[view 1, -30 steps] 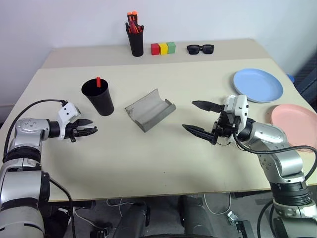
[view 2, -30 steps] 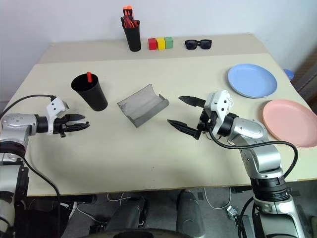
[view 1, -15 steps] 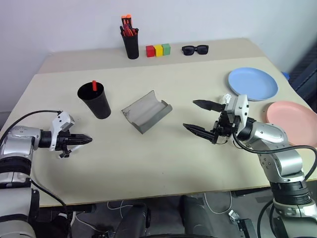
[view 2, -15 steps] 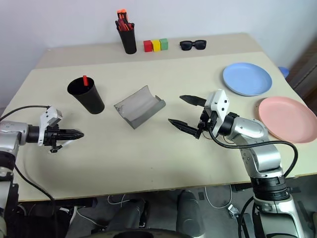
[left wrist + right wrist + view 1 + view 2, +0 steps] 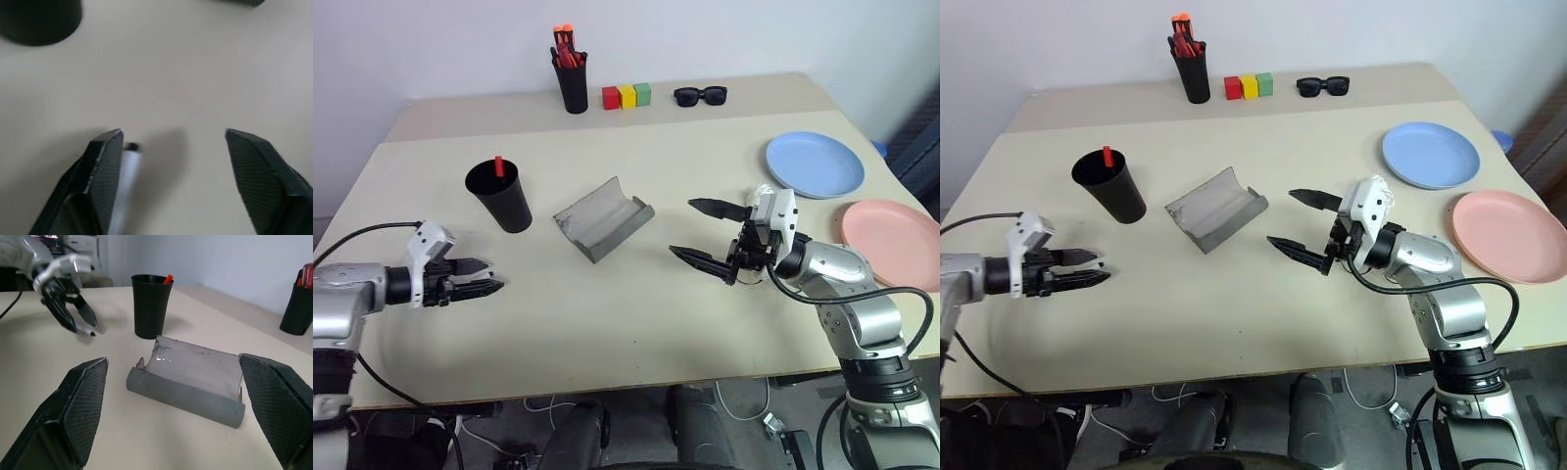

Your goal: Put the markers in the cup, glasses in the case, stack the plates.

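The black cup [image 5: 501, 196] stands at the left of the table with a red marker [image 5: 498, 166] sticking out of it. The grey case [image 5: 604, 217] lies open in the middle. The blue plate [image 5: 815, 164] and the pink plate [image 5: 891, 231] lie side by side at the right, apart. My left gripper [image 5: 495, 276] hovers low in front of the cup, open and empty. In the left wrist view a slim white thing with a dark tip [image 5: 128, 155] lies by one finger. My right gripper [image 5: 681, 227] is open to the right of the case, holding nothing. The glasses are at the back.
At the back stand a black pen holder [image 5: 573, 86] with orange-tipped pens, a row of red, yellow and green blocks [image 5: 626, 96], and black sunglasses [image 5: 701, 95]. A seam runs across the table behind the cup.
My left gripper has drawn back toward the table's near edge, away from the cup; its fingers closed tight half a second ago and now stand apart. The right gripper kept still.
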You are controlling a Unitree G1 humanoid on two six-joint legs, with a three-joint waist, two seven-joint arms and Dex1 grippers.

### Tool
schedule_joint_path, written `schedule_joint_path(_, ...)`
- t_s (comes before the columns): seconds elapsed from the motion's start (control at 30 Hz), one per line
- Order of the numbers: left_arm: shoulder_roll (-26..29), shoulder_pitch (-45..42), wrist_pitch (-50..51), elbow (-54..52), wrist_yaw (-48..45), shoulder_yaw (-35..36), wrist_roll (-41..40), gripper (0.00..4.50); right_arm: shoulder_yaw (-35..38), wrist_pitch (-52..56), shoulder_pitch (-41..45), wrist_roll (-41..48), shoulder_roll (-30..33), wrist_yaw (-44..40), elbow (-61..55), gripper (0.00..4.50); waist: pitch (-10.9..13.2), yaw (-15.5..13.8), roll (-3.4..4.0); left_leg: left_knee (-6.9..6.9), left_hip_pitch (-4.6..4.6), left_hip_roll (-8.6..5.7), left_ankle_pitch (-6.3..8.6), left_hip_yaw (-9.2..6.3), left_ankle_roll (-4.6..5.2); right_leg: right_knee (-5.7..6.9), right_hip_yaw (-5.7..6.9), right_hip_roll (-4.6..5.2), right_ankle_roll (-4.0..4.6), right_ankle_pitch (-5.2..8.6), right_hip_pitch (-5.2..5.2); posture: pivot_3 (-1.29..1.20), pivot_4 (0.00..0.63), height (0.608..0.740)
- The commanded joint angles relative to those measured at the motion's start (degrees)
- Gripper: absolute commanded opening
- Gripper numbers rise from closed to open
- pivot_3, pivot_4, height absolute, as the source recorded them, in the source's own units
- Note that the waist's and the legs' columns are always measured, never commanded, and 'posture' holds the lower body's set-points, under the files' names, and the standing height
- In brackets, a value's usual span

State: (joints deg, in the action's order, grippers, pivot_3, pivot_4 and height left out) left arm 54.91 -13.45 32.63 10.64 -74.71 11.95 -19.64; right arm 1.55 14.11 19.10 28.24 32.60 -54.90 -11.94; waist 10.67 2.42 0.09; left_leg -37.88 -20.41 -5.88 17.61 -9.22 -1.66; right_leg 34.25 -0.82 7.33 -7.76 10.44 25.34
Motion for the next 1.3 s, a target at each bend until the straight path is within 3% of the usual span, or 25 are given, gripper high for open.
schedule_joint_path(0.03,5.06,4.06,-0.97,-2.88,-3.18,2.91,-1.15,3.49,0.53,-0.61,0.20,0.45,-0.15,0.00,-1.92,4.39,0.00,0.00,0.00,0.02,0.02,0.11,0.00,0.03,0.00,0.01,-0.01,0.00,0.00,0.00,0.01,0.00,0.150,0.740)
schedule_joint_path(0.23,10.73,8.94,-13.78,4.19,-6.57,2.41,2.71,3.49,0.52,-0.53,-0.22,0.51,-0.13,0.11,-2.08,4.39,0.02,-0.31,-0.02,0.04,0.03,0.24,0.00,0.34,0.00,-0.05,-0.03,-0.08,0.03,-0.01,0.00,0.00,0.150,0.740)
schedule_joint_path(0.43,8.02,4.15,-26.73,14.35,-3.26,1.20,5.67,3.49,0.57,-0.39,-0.77,0.61,0.05,0.23,-2.75,4.39,0.03,-1.55,-0.03,0.03,0.04,0.38,0.00,0.46,0.00,-0.09,-0.03,-0.19,0.11,-0.07,0.00,0.00,0.150,0.740)
schedule_joint_path(0.87,6.02,2.21,-31.94,23.20,-1.30,-3.77,10.31,3.49,0.78,0.38,-0.34,0.78,0.53,0.40,-3.26,4.39,0.02,-1.59,-0.06,0.03,0.07,0.56,0.01,0.63,0.00,-0.10,-0.11,-0.37,0.19,-0.14,0.02,0.00,0.150,0.740)
schedule_joint_path(0.97,5.22,1.86,-30.87,23.23,-1.86,-4.85,9.98,2.64,0.80,0.53,-0.51,0.90,0.47,0.60,-3.61,4.39,0.02,-1.63,-0.06,0.03,0.09,0.57,0.01,0.65,0.00,-0.09,-0.11,-0.40,0.21,-0.15,0.02,0.00,0.150,0.740)
schedule_joint_path(1.13,4.48,1.11,-28.15,20.86,-2.68,-5.48,8.98,0.15,0.92,0.37,-0.96,0.63,0.65,0.70,-3.45,4.39,0.01,-1.69,-0.04,0.02,0.11,0.58,0.01,0.70,0.00,-0.08,-0.16,-0.40,0.21,-0.15,0.01,0.00,0.150,0.740)
schedule_joint_path(1.3,3.54,1.07,-26.10,17.92,-3.39,-3.52,6.18,0.02,0.86,0.17,-1.01,0.42,0.60,0.78,-3.33,4.39,0.01,-1.70,-0.04,0.02,0.12,0.58,0.01,0.71,0.00,-0.08,-0.17,-0.40,0.22,-0.15,0.01,0.00,0.150,0.740)
